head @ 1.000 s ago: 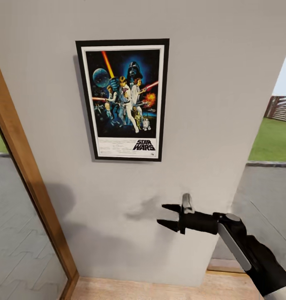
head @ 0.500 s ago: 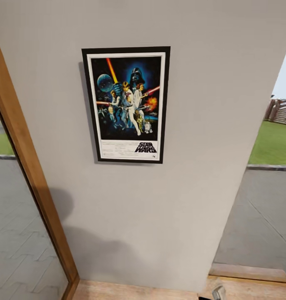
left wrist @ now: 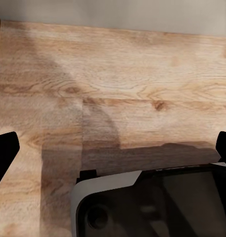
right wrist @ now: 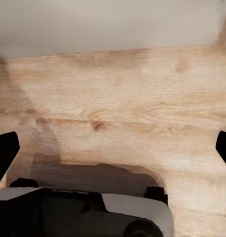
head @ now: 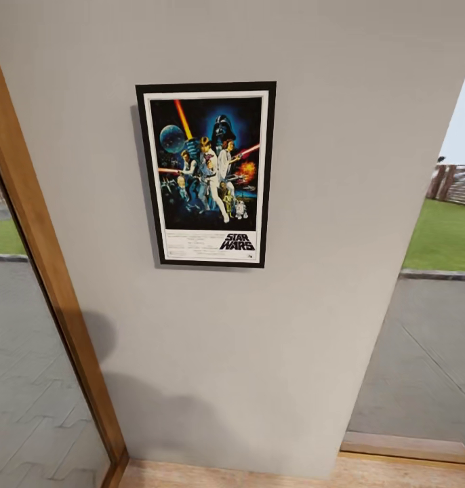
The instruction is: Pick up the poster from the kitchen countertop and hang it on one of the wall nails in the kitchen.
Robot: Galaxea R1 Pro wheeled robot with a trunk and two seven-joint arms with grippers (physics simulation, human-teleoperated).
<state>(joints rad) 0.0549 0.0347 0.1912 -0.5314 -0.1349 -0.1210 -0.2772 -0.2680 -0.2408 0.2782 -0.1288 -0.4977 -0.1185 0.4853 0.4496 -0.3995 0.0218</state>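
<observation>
**Poster up on the wall, both grippers spread over the floor**

From the head camera I see the poster point(head: 207, 174) flat against the off-white wall point(head: 327, 203), upright in portrait, black frame and white border squared up, STAR WARS logo at its lower edge. It sits at about 11 o'clock from picture centre. Nothing touches it. The nail that would carry it is hidden behind the frame; I cannot make it out.

A wood window frame point(head: 49, 271) runs down the 9 o'clock side, glass and grey paving beyond. At 3 o'clock, another pane looks onto grass point(head: 442, 234) and paving. A strip of plank floor point(head: 259, 474) lies along 6 o'clock, at the wall's foot.

Left wrist camera: left gripper point(left wrist: 113, 148) with fingertips wide apart at the picture's two edges, nothing between them, pale wood floor beneath, part of the robot's own body in the foreground.

Right wrist camera: right gripper point(right wrist: 113, 148) likewise spread wide and empty, over the same planks where they meet the wall.
</observation>
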